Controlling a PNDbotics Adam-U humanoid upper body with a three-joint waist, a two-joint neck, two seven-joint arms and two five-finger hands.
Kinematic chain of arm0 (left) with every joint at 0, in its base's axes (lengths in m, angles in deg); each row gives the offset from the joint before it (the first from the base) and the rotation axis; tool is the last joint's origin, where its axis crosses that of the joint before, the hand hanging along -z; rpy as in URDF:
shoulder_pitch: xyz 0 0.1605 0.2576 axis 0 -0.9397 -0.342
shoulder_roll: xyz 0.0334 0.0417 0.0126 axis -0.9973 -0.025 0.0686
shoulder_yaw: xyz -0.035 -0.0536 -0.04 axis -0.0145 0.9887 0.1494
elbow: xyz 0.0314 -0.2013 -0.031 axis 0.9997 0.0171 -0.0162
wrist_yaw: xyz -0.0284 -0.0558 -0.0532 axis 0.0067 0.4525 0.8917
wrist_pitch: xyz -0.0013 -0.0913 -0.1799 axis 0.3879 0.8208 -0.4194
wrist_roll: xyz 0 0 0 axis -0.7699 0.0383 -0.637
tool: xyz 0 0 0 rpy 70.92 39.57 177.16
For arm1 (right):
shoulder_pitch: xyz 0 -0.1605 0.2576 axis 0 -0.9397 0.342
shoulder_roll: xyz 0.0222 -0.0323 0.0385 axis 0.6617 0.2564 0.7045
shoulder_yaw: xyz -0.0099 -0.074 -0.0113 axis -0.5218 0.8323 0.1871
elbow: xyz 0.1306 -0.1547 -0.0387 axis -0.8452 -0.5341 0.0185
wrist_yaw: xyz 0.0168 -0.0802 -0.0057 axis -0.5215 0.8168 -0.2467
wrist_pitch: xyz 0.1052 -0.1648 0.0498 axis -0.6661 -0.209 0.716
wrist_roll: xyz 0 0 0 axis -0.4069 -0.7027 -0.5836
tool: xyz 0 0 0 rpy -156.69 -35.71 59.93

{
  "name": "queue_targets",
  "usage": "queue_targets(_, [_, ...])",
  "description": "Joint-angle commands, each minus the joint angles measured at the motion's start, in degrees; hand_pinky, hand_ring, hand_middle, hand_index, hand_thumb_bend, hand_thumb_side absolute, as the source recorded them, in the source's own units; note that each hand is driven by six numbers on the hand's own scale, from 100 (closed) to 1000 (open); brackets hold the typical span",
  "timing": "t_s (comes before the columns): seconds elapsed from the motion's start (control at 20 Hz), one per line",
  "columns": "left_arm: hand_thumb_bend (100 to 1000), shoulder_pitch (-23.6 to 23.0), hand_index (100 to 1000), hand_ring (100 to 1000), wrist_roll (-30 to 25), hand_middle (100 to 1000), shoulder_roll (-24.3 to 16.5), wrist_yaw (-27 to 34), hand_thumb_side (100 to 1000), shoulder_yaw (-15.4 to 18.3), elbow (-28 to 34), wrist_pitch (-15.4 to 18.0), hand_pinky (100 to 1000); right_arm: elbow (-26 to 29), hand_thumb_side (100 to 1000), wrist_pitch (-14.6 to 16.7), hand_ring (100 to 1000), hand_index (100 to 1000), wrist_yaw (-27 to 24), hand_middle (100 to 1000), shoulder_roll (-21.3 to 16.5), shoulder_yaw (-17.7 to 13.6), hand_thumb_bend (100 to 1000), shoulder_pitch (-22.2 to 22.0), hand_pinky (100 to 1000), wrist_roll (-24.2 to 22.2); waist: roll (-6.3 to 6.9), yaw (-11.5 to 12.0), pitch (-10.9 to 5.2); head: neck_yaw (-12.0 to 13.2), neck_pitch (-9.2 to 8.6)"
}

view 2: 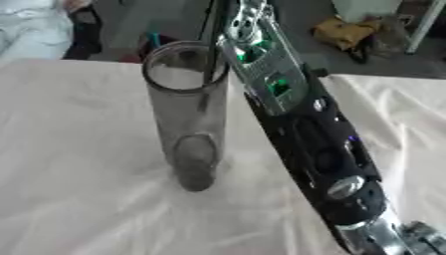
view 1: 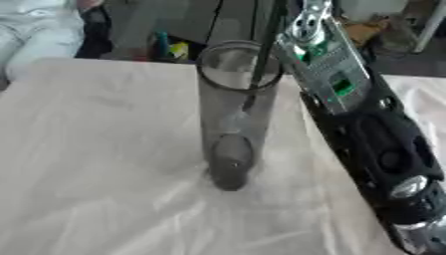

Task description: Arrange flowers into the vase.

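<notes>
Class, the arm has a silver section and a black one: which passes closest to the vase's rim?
The silver section, with green patches, beside the rim of the vase; the black section lies lower, near its base.

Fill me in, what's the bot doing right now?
It is loading a flower into the vase, a tall clear cylinder upright on the white tablecloth. The right arm reaches up past the vase, and a dark stem already runs down through the rim. The hand itself is out of frame, and no bloom is visible.
</notes>
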Motion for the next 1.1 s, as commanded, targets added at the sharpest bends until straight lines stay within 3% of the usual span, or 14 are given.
queue_targets(0.05, [100, 0.3, 857, 775, 0.0, 774, -0.8, -0.1, 1000, 1.0, 0.7, -0.1, 633, 1.0, 870, -0.9, 254, 192, 3.2, 172, -1.4, -0.3, 100, 1.2, 210, -2.2, -0.43, -0.1, -1.16, 0.3, -0.37])
queue_targets(0.75, [100, 0.0, 857, 774, 0.2, 774, -0.8, -0.2, 1000, 1.1, 0.7, -0.2, 634, 3.2, 854, -5.5, 265, 219, 3.3, 190, -2.9, -0.6, 100, 0.3, 229, -5.0, -0.21, -0.7, -1.58, 0.9, -0.07])
queue_targets(1.1, [100, -0.1, 857, 775, 0.2, 774, -1.0, -0.2, 1000, 1.1, 0.7, -0.2, 635, 6.2, 736, -9.0, 265, 219, 2.9, 188, -4.5, -0.7, 100, -0.4, 236, -6.7, -0.22, -0.9, -1.8, 1.3, -0.14])
